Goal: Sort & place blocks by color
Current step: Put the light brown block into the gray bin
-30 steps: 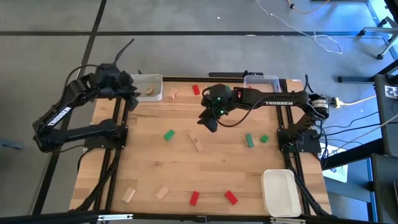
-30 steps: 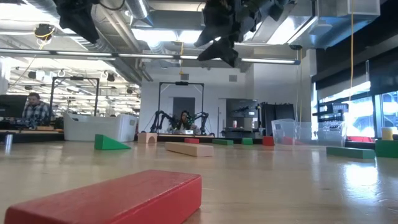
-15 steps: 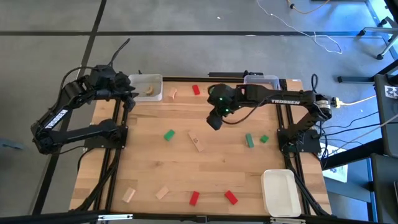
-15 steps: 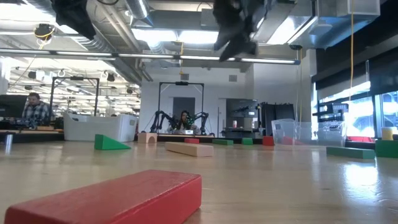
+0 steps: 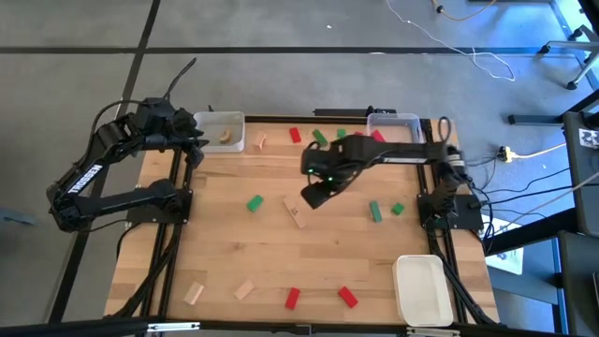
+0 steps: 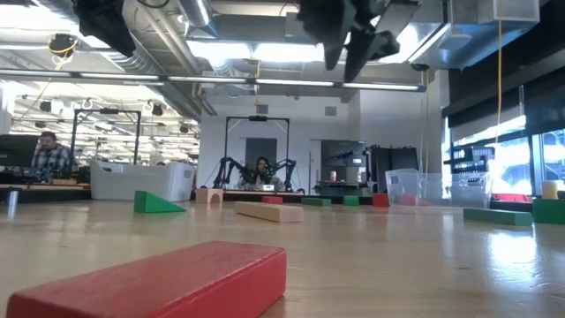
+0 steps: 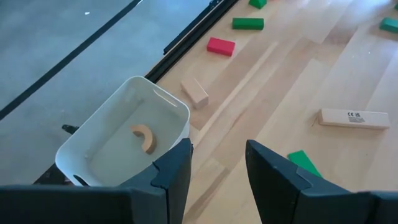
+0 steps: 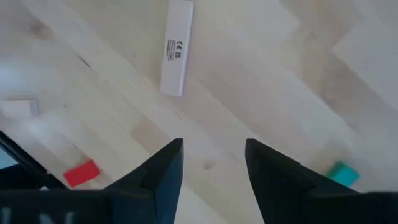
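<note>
Reaching step: right gripper [image 5: 315, 194], fingers apart and empty, above the long tan block [image 5: 295, 214]. Next: lower and straddle it. Left gripper [image 7: 217, 177] apart, beside the white bin [image 5: 227, 122].

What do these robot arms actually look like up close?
Both arms are black, jointed metal links with white lettering along one segment and black cables. The right arm shows small green lights near its wrist. Each ends in two dark, flat, wedge-shaped fingers.
</note>
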You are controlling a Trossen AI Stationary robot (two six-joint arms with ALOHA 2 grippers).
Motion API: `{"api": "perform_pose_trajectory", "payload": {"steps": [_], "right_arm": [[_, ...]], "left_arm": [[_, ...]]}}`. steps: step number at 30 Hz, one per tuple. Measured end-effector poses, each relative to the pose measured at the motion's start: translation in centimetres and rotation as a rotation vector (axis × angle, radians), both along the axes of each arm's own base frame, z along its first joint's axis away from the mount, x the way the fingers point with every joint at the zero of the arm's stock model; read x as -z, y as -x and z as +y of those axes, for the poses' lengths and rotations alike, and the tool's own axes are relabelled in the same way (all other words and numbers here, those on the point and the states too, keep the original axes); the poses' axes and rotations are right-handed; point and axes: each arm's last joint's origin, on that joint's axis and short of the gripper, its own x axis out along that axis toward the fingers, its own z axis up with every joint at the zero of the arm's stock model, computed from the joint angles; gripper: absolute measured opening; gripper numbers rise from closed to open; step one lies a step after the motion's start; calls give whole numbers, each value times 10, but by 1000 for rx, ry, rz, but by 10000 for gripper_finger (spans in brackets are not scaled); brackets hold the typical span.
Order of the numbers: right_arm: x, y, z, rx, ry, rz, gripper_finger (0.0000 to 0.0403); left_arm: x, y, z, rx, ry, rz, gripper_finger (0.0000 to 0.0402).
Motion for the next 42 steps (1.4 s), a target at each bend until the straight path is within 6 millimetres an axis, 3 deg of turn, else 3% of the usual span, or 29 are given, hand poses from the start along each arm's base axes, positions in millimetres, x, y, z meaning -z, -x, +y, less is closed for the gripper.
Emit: {"api": "perform_pose_trajectory", "payload": {"steps": [7,16,26,42], "right_arm": [[35,-31,2,9,-50,63,173],[77,-64,9,-38,-83,13,173],[112,-79,22,-71,-65,43,173],[151,-89,23,-106,-45,94,173]], "left_arm": [[0,0,0,31,-27,24,144],[0,0,0,34,-29,28,144],[1,1,-1,37,-19,44,144],[2,1,-1,66,-44,70,144]]}}
